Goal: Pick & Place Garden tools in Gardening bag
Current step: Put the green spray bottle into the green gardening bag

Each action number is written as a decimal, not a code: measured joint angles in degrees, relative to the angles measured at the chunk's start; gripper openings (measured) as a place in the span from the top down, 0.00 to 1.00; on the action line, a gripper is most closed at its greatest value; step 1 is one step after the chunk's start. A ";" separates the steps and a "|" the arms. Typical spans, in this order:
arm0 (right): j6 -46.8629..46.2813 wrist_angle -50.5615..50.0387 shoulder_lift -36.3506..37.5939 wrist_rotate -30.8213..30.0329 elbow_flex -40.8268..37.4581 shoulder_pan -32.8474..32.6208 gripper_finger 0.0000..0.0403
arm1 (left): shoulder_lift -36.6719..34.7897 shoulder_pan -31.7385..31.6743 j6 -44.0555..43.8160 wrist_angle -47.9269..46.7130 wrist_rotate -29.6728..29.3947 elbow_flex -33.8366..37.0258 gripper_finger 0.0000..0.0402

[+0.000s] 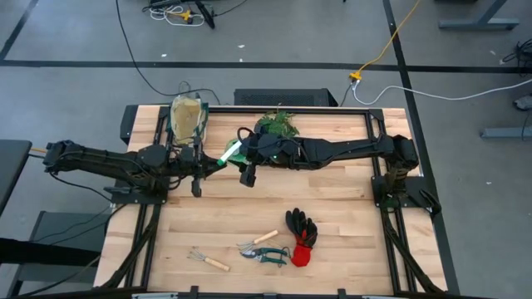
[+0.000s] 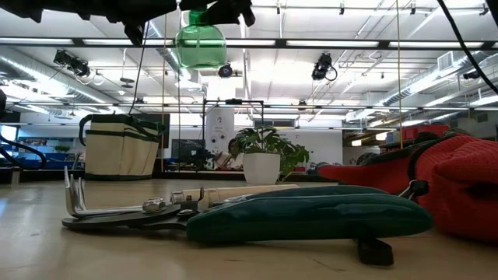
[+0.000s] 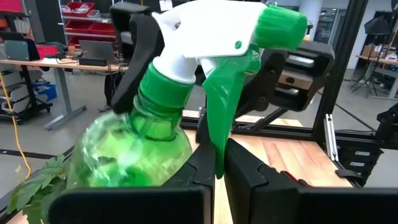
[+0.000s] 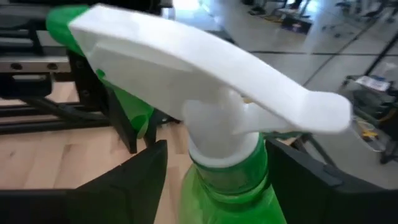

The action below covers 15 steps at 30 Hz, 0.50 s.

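Handing over the green spray bottle (image 1: 233, 152) mid-air: right gripper (image 4: 211, 180) is open around its neck; left gripper (image 3: 217, 168) jaws close around the trigger; next, one releases and the other carries it to the gardening bag (image 1: 188, 118).

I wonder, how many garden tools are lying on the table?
4, all at the edge opposite the bag: hand rake, wooden-handled tool, pruning shears, pair of gloves. The bag may hide more.

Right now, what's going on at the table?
Both arms meet mid-table at the green spray bottle, held off the wood. The right gripper straddles its neck; the left gripper is at its trigger. The gardening bag stands at the far edge beside the potted plant. Gloves, pruning shears and hand rake lie near the front edge.
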<state>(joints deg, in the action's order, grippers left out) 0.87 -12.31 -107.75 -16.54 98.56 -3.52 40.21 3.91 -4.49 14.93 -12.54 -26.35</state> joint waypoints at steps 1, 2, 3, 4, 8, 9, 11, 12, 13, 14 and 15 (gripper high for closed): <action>0.04 -0.44 0.23 -1.14 0.00 -0.06 0.33 | -0.22 -0.02 -0.04 -0.13 -0.30 0.00 0.95; 0.06 -0.69 0.37 -2.22 0.00 -0.14 0.33 | -0.26 -0.05 -0.16 -0.07 -0.37 0.00 0.95; 0.04 -0.52 0.48 -2.86 0.00 -0.16 0.32 | -0.24 -0.06 -0.19 -0.11 -0.50 0.00 0.95; 0.04 -0.36 0.55 -2.88 0.00 -0.16 0.32 | -0.22 -0.07 -0.20 -0.40 -0.75 0.01 0.95; 1.27 -0.12 0.58 -3.38 0.00 -0.16 0.32 | -0.22 -0.09 -0.26 -0.39 -0.79 0.04 0.95; 1.35 -0.12 0.58 -3.43 0.00 -0.16 0.32 | -0.22 -0.09 -0.26 -0.37 -0.75 0.04 0.95; 1.38 -0.10 0.58 -3.49 0.00 -0.14 0.32 | -0.22 -0.09 -0.35 -0.37 -0.64 0.04 0.95; 1.65 -0.10 0.58 -3.77 0.00 -0.12 0.32 | -0.22 -0.09 -0.37 -0.37 -0.63 0.04 0.95; 1.96 -0.22 0.64 -4.48 0.00 -0.12 0.32 | -0.22 -0.09 -0.37 -0.33 -0.73 0.04 0.95; 2.61 -0.47 0.73 -5.48 0.00 -0.16 0.32 | -0.23 -0.11 -0.36 -0.24 -0.95 0.04 0.95; 3.11 -0.40 0.75 -7.01 0.00 -0.16 0.32 | -0.24 -0.12 -0.37 -0.06 -1.01 0.04 0.95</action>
<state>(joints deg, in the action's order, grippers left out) 3.98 -12.70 -107.00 -23.55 98.56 -3.68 39.97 3.79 -4.86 14.87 -13.55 -26.31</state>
